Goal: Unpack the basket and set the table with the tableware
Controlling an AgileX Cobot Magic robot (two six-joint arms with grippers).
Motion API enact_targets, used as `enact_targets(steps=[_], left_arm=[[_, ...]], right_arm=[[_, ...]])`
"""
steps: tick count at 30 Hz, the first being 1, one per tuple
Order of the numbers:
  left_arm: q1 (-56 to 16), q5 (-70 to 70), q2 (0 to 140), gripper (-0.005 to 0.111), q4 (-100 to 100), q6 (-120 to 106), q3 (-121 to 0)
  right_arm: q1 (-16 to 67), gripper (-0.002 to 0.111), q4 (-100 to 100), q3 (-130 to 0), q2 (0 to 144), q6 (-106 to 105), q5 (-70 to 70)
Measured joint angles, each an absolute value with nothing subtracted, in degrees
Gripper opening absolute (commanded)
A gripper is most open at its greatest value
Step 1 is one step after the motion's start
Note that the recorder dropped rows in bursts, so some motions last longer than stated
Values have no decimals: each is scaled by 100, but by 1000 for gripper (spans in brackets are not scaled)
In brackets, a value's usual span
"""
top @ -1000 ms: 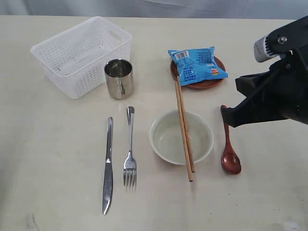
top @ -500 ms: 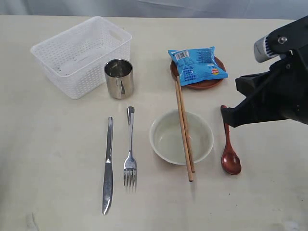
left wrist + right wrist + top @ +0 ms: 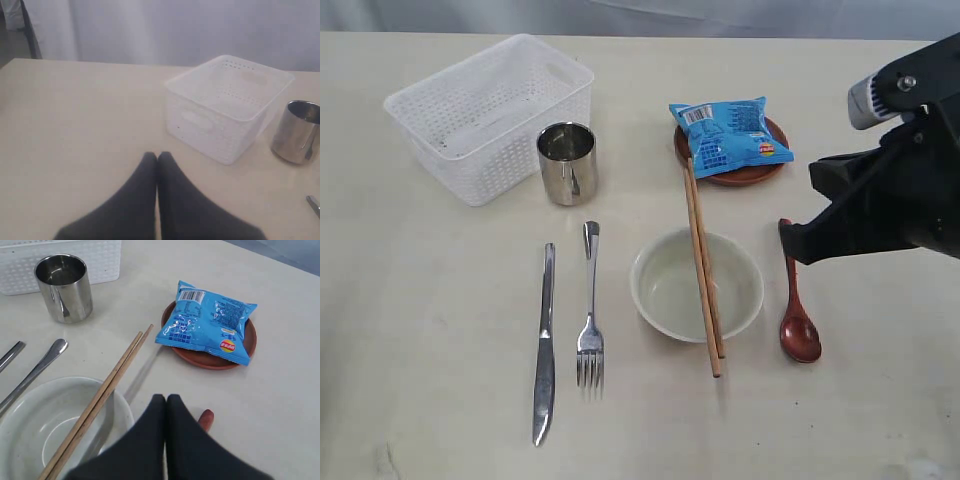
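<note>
The white basket (image 3: 488,112) stands empty at the back left of the table (image 3: 430,330). Beside it is the steel cup (image 3: 567,162). Knife (image 3: 545,345) and fork (image 3: 590,315) lie left of the cream bowl (image 3: 670,290), with the chopsticks (image 3: 702,270) across its rim. The dark red spoon (image 3: 797,310) lies right of the bowl. A reddish-brown plate (image 3: 740,170) carries the blue snack packet (image 3: 730,135). My right gripper (image 3: 166,399) is shut and empty above the spoon's handle tip (image 3: 205,418). My left gripper (image 3: 157,156) is shut and empty, short of the basket (image 3: 227,102).
The right arm's dark body (image 3: 890,195) hangs over the table's right side. A grey curtain (image 3: 175,27) backs the far edge. In the left wrist view the cup (image 3: 297,131) stands right of the basket.
</note>
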State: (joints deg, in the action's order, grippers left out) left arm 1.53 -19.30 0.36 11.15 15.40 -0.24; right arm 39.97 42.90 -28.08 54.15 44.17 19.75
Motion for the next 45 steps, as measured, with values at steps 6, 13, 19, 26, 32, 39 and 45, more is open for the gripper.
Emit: enact_targets(steps=[6,13,19,26,32,39,45], left_arm=[[153,-1930,36,0,1115,1540,-24],[153,-1930,36,0,1115,1540,-24],[153,-1930,36,0,1115,1529,-24],[153,-1930,36,0,1115,1529,-24],[153,-1930,36,0,1115,1529,-15],[153,-1930,36,0,1115,1529,-15],[153,-1930,36,0,1115,1529,-15]], right_arm=[[3921,0,4290,-2795,5301,4350,1996],[1450,0,3319,-2136,3626,4396,1869],[-243,0,3042,-1230,1692,4037,1908],[-577,0,2997,-824,414,3582,1921],[-580,0,2983,-820,173,3513,2042],[-618,0,1760,-463,148,1856,2126],[-860,0,253,-13,148,-257,1861]])
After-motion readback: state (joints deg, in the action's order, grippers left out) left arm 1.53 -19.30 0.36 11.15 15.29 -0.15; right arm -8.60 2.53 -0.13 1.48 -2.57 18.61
